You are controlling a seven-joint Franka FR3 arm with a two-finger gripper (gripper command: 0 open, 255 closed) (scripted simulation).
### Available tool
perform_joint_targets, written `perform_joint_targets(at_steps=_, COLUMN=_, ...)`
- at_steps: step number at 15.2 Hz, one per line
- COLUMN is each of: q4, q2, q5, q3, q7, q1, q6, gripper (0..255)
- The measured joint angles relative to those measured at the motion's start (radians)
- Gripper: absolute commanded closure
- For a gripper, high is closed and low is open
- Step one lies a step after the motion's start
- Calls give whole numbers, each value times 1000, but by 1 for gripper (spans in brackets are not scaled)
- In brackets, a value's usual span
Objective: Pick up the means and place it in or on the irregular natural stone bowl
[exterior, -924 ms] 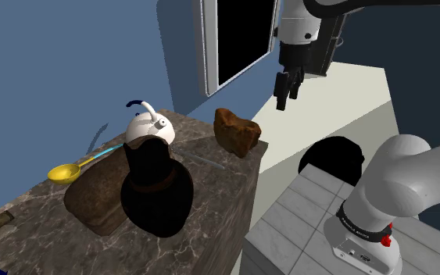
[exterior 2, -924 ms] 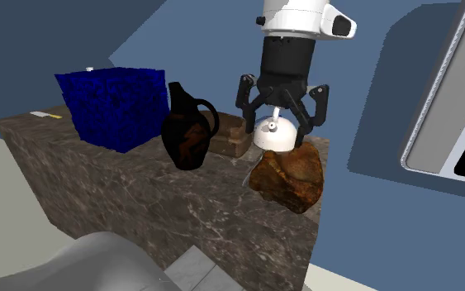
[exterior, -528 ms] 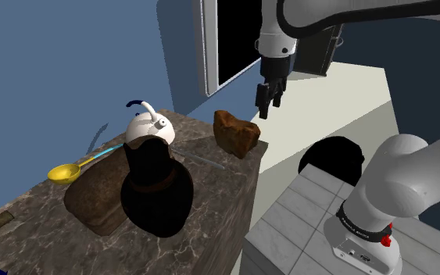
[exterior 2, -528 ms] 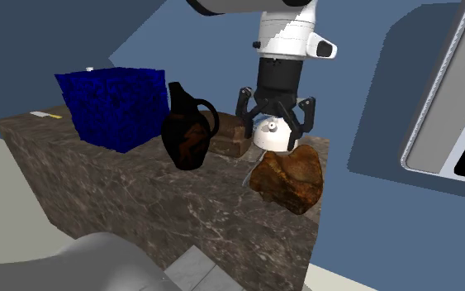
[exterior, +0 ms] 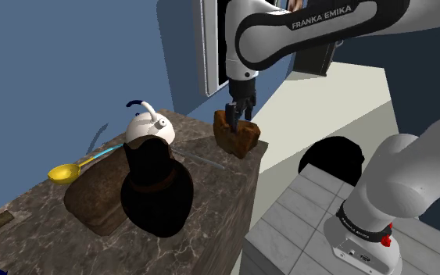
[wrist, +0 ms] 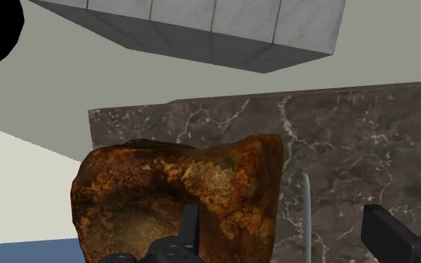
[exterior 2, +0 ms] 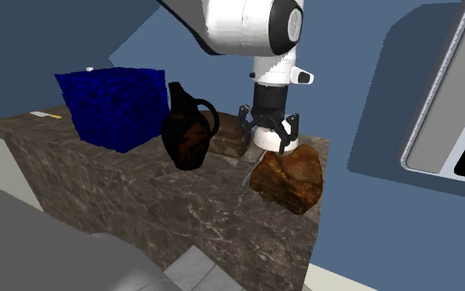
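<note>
The rough brown stone bowl (exterior: 237, 134) (exterior 2: 288, 178) (wrist: 171, 194) sits at the marble counter's corner. Beside it a thin grey stick (wrist: 304, 213) (exterior: 206, 162) lies flat on the counter. My black gripper (exterior: 236, 112) (exterior 2: 268, 139) (wrist: 287, 239) hangs open just above the bowl's inner side. In the wrist view one finger (wrist: 190, 228) stands over the bowl and the other finger (wrist: 388, 233) over bare counter. The stick lies between the two, a little ahead, untouched. Nothing is held.
On the marble counter (exterior: 210, 203) stand a white kettle (exterior: 148, 125), a black jug (exterior: 157, 191) (exterior 2: 187, 128), a brown wooden block (exterior: 89, 199) and a yellow spoon (exterior: 63, 173). A blue box (exterior 2: 115, 107) stands further along. The counter ends just past the bowl, above pale floor.
The arm has swung toward the shoulder view's left and come down, bringing the gripper from out over the floor to just above the stone bowl. The fingers stayed open.
</note>
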Motion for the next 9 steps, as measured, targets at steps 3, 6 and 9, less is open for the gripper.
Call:
perform_joint_targets(at_steps=3, q4=50, q2=119, q5=-11, q3=35, q7=32, q1=9, q6=73, gripper=0)
perform_joint_targets(at_steps=6, q4=106, q2=224, q5=-31, q3=60, q7=61, q1=17, q6=127, gripper=0)
perform_joint_targets(at_steps=9, q4=173, q2=330, q5=-60, q3=85, q7=94, q1=29, q6=177, gripper=0)
